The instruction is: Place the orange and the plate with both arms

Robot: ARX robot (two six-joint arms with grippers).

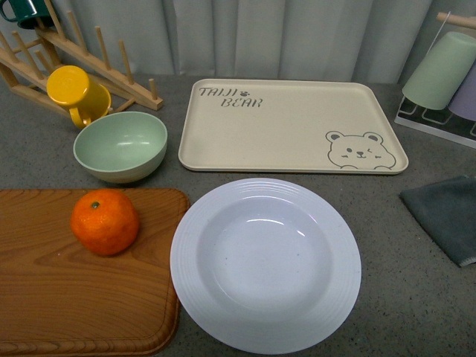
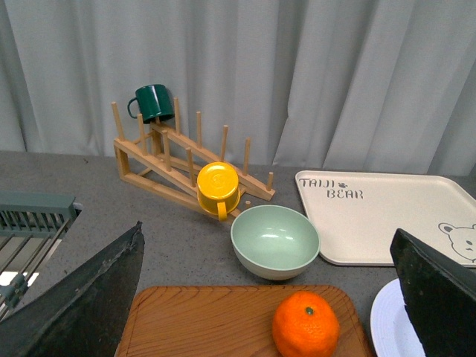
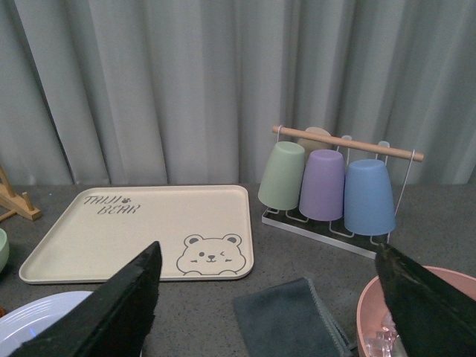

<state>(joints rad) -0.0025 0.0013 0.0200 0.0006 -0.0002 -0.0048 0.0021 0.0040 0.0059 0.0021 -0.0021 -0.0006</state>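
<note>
The orange (image 1: 105,221) sits on a wooden cutting board (image 1: 52,297) at the front left. It also shows in the left wrist view (image 2: 306,325). The white ribbed plate (image 1: 265,263) lies on the table just right of the board; its edge shows in the left wrist view (image 2: 388,331) and in the right wrist view (image 3: 37,318). Neither arm shows in the front view. My left gripper (image 2: 271,297) is open and empty, above and on the near side of the orange. My right gripper (image 3: 271,297) is open and empty, up high on the near side of a grey cloth (image 3: 286,318).
A beige bear tray (image 1: 290,126) lies behind the plate. A pale green bowl (image 1: 120,146), a yellow mug (image 1: 76,93) and a wooden rack (image 1: 82,52) stand at the back left. A cup rack (image 1: 442,82) stands at the back right. A pink bowl (image 3: 372,312) shows by the right gripper.
</note>
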